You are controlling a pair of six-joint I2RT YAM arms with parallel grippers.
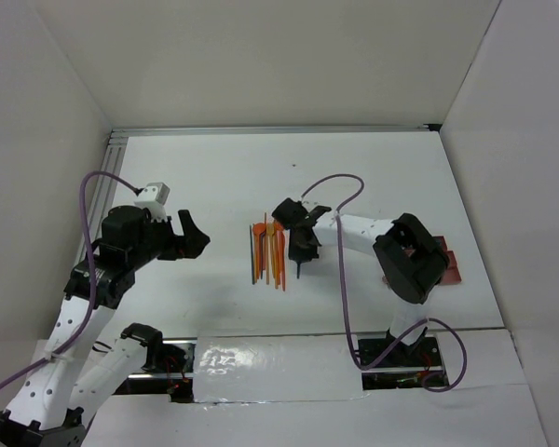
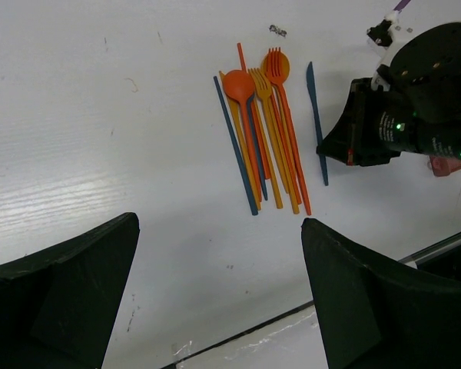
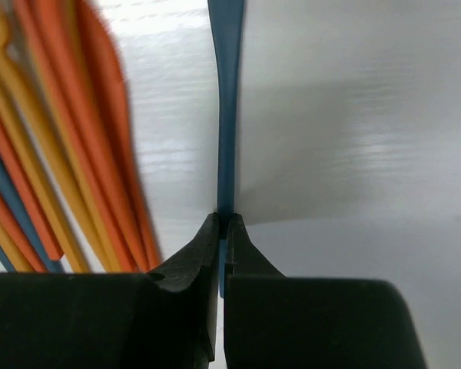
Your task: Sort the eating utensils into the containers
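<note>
The eating utensils (image 1: 268,253) lie in a tight bundle mid-table: orange spoon (image 2: 238,84), orange forks (image 2: 275,66), long blue sticks (image 2: 234,146). Just right of the bundle, a blue knife (image 2: 316,123) lies apart on the table. My right gripper (image 3: 224,219) is shut on the blue knife (image 3: 227,115) near its handle end, low over the table, and the orange utensils (image 3: 69,154) sit to its left. My left gripper (image 2: 219,221) hangs open above the table, left of the bundle, holding nothing. A reddish-brown container (image 1: 452,265) sits at the right, mostly hidden behind the right arm.
White walls enclose the table on three sides. A dark seam and glossy strip (image 1: 261,358) run along the near edge. A small dark speck (image 2: 276,31) lies beyond the bundle. The right arm's elbow (image 1: 410,256) stands over the container.
</note>
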